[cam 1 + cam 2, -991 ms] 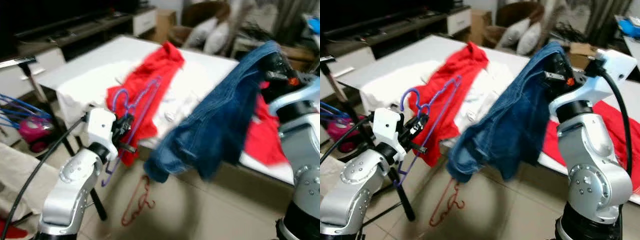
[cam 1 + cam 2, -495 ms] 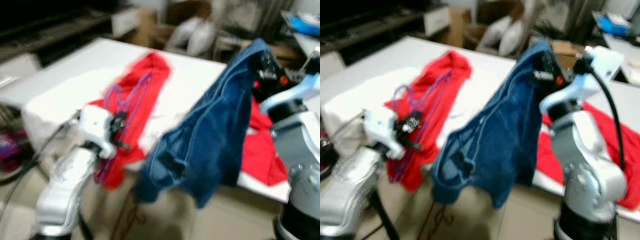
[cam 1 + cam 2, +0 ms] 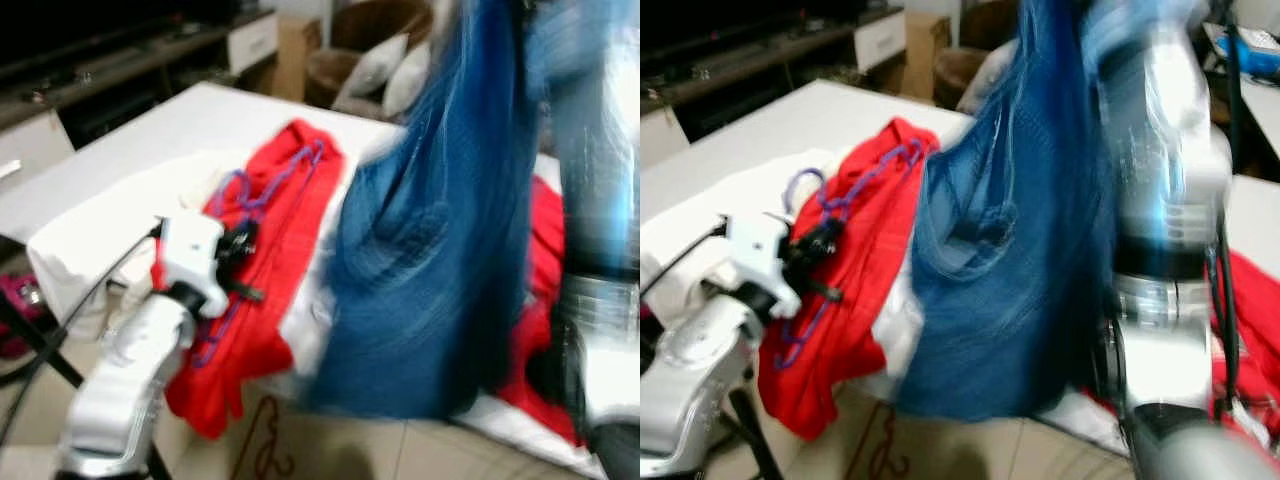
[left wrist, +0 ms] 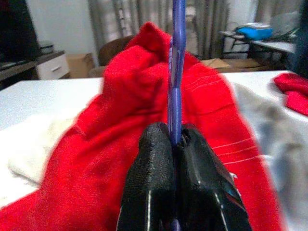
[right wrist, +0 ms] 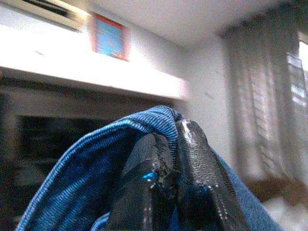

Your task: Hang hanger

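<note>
A purple hanger [image 3: 268, 182] lies slanted over a red garment [image 3: 285, 240] on the white table [image 3: 130, 150]. My left gripper [image 3: 240, 247] is shut on the hanger near its neck, and its black fingers [image 4: 154, 168] pinch the purple rod [image 4: 176, 72] in the left wrist view. A pair of blue jeans [image 3: 440, 250] hangs in the air over the table's near edge. My right gripper [image 5: 173, 139] is shut on a fold of the denim [image 5: 96, 178]. The right arm [image 3: 1160, 230] is raised and blurred behind the jeans.
A red hanger [image 3: 262, 450] lies on the tiled floor in front of the table. More red cloth [image 3: 1250, 300] lies on the table to the right. A dark TV stand [image 3: 120, 70] and cushions [image 3: 385, 70] stand beyond the table.
The right arm has raised the jeans higher and swung them toward the middle of the view. The camera has shifted. The left gripper still holds the purple hanger.
</note>
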Motion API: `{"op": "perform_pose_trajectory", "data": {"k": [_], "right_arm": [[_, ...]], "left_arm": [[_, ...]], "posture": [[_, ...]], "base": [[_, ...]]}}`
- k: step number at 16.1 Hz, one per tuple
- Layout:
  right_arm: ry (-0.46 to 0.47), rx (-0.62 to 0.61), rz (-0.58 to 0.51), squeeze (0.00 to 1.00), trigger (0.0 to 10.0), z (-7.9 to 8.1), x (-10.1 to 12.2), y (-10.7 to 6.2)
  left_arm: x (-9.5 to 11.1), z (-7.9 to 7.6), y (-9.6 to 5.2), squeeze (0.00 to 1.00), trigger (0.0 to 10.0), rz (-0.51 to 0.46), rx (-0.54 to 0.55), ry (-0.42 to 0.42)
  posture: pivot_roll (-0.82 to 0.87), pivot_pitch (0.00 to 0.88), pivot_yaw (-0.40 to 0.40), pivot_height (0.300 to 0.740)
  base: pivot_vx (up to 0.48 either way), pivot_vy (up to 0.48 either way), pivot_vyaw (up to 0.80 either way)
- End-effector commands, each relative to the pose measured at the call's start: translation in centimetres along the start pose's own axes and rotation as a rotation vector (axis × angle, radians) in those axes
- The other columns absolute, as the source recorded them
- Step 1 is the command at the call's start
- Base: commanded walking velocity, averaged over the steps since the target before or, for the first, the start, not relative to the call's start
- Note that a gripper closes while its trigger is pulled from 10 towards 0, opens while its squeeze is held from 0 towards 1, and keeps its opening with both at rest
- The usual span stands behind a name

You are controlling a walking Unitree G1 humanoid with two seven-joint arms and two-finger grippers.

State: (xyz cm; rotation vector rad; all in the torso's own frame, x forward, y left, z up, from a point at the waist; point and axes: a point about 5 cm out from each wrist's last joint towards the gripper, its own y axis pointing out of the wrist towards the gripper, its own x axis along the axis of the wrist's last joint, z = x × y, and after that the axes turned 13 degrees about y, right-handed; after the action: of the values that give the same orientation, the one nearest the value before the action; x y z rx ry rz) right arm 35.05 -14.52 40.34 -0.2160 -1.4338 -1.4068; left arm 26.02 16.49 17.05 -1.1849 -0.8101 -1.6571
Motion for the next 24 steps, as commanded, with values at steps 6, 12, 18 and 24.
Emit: {"op": "perform_pose_trajectory", "data": {"k": [6,12,18,24], "right_arm": [[0.027,-0.113,0.317,0.00,10.0,-3.8,-10.4,-3.2],[-0.050,-0.118,1.011,1.00,10.0,-6.7,-20.2,-13.7],[-0.169,0.100,1.045,1.00,10.0,-6.3,-12.3,-14.0],[-0.225,0.130,0.998,0.00,10.0,-4.7,-3.5,-16.9]], "left_arm": [[0.0,-1.0,-0.6,0.00,10.0,0.036,-0.048,0.012],[0.1,-0.5,0.0,0.00,10.0,0.036,-0.046,0.038],[0.2,-0.3,-0.1,0.00,10.0,0.026,-0.038,0.044],[0.5,0.0,-0.1,0.00,10.0,0.015,-0.043,0.007]], "posture": [[0.06,0.000,-0.054,0.740],[0.06,0.000,-0.041,0.740],[0.05,0.000,-0.037,0.740],[0.02,0.000,-0.025,0.740]], "base": [[0.244,0.000,0.00],[0.000,0.000,0.00],[0.000,0.000,0.00],[0.000,0.000,0.00]]}}
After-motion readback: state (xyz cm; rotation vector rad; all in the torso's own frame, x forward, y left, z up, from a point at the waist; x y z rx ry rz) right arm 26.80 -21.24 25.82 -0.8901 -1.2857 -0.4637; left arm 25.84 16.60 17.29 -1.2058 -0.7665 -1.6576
